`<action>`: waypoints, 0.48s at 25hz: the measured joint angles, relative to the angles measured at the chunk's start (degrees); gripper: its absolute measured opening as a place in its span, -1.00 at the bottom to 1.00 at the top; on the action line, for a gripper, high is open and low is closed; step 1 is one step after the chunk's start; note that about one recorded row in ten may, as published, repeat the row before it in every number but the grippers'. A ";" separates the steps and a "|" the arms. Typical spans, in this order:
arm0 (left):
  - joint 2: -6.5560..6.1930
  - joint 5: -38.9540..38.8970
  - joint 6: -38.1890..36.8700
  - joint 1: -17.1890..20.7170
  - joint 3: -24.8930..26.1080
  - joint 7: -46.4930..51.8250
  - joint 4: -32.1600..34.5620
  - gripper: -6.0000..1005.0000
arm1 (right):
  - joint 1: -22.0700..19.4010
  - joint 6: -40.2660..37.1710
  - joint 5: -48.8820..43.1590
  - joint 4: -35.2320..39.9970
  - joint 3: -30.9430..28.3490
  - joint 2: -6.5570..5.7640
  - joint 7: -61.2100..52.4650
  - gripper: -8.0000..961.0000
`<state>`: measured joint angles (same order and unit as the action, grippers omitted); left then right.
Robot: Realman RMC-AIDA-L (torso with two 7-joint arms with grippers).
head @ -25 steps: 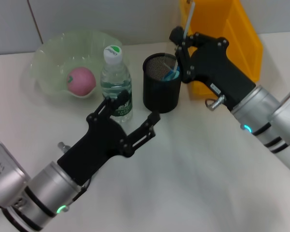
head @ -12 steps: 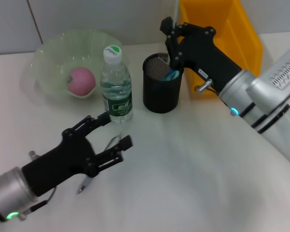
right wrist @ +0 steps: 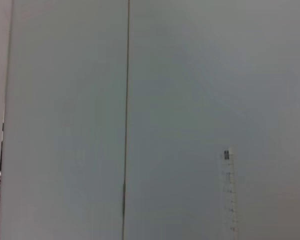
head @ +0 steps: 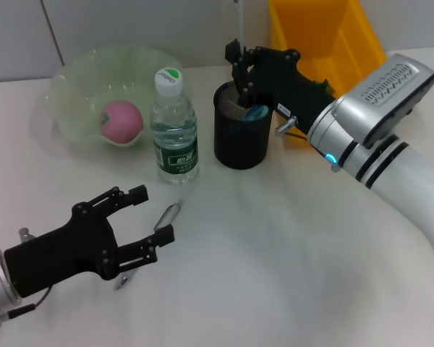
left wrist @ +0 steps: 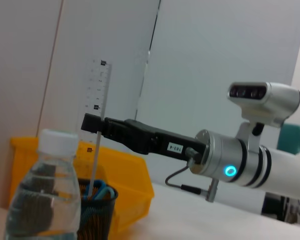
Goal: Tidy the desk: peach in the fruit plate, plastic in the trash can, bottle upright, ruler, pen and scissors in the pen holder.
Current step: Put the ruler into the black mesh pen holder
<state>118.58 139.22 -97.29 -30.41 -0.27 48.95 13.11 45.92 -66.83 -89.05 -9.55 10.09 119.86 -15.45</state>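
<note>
My right gripper [head: 239,69] hangs over the black mesh pen holder [head: 239,137], shut on a clear ruler [left wrist: 98,115] that stands upright with its lower end in the holder. Blue scissors handles [head: 257,112] show inside the holder. The ruler's top [right wrist: 230,190] also shows in the right wrist view. A silver pen [head: 169,214] lies on the table beneath one of the open fingers of my left gripper [head: 155,215] at the front left. The bottle [head: 175,130] stands upright. The pink peach [head: 121,121] rests in the green fruit plate [head: 72,79].
A yellow bin [head: 325,36] stands at the back right, just behind the pen holder. The bottle stands close to the holder's left side. A grey wall runs behind the table.
My left arm has pulled back toward the front left, uncovering the pen. The right gripper has shifted left with the ruler to a spot over the holder.
</note>
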 joint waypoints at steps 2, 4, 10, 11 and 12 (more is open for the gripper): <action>-0.12 0.00 -0.11 -0.22 -0.43 0.58 0.89 0.68 | 0.01 0.38 0.00 -0.05 -0.18 0.03 -0.04 -0.95; -0.17 -0.03 -0.16 -0.32 -0.99 1.09 1.98 0.68 | 0.03 1.05 0.00 -0.15 -0.44 0.05 -0.23 -0.95; -0.19 -0.45 -0.59 -0.62 -6.58 5.16 8.24 0.68 | 0.06 1.43 0.00 -0.53 -1.54 0.05 -0.79 -0.95; -0.19 -0.45 -0.59 -0.62 -6.58 5.16 8.24 0.68 | 0.06 1.44 0.00 -0.67 -1.73 0.05 -0.90 -0.95; -0.27 -0.59 -1.59 -0.66 -7.44 6.47 10.38 0.68 | 0.06 1.45 0.00 -0.79 -1.91 0.04 -1.03 -0.95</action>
<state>118.31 138.63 -98.88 -31.07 -7.71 55.42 23.49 45.98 -65.38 -89.06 -10.34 8.19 119.90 -16.48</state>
